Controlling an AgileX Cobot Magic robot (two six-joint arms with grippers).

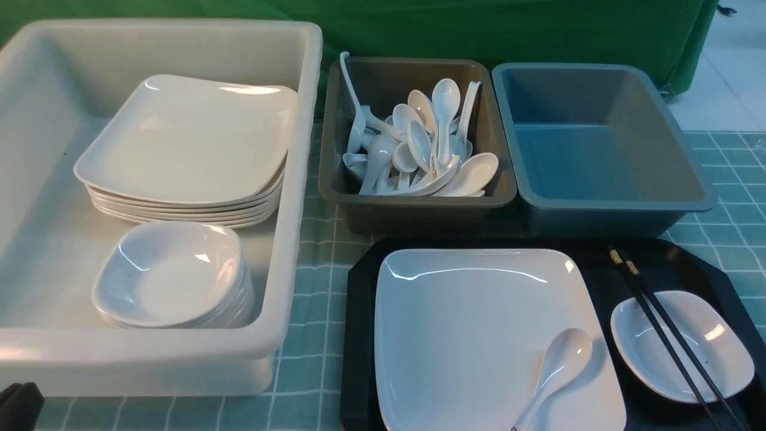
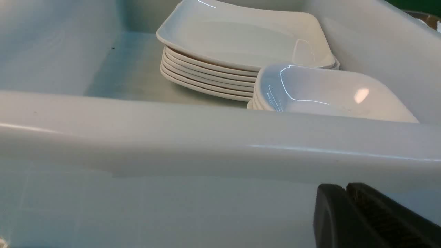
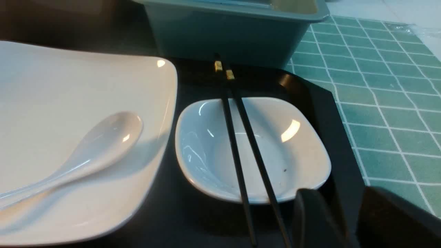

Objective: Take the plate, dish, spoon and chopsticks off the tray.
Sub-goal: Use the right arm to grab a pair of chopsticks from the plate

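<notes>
One tray (image 1: 359,335): one plate (image 1: 467,335), dish (image 1: 718,353), spoon (image 1: 559,362); two chopsticks (image 1: 661,335)

- The bench (image 1: 311,359) is covered with a teal cloth (image 1: 727,179) that has a grid of thin white lines.
- A big white tub (image 1: 302,179) stands on the left side of the bench.
- A brown-grey bin (image 1: 419,212) stands at the back, just beside the tub on its right.
- A blue-grey bin (image 1: 598,218) stands right of the brown-grey bin; their rims touch or nearly touch.
- The black tray (image 1: 359,347) lies in front of the two bins, close to their front walls. A strip of cloth shows between it and the tub.
</notes>
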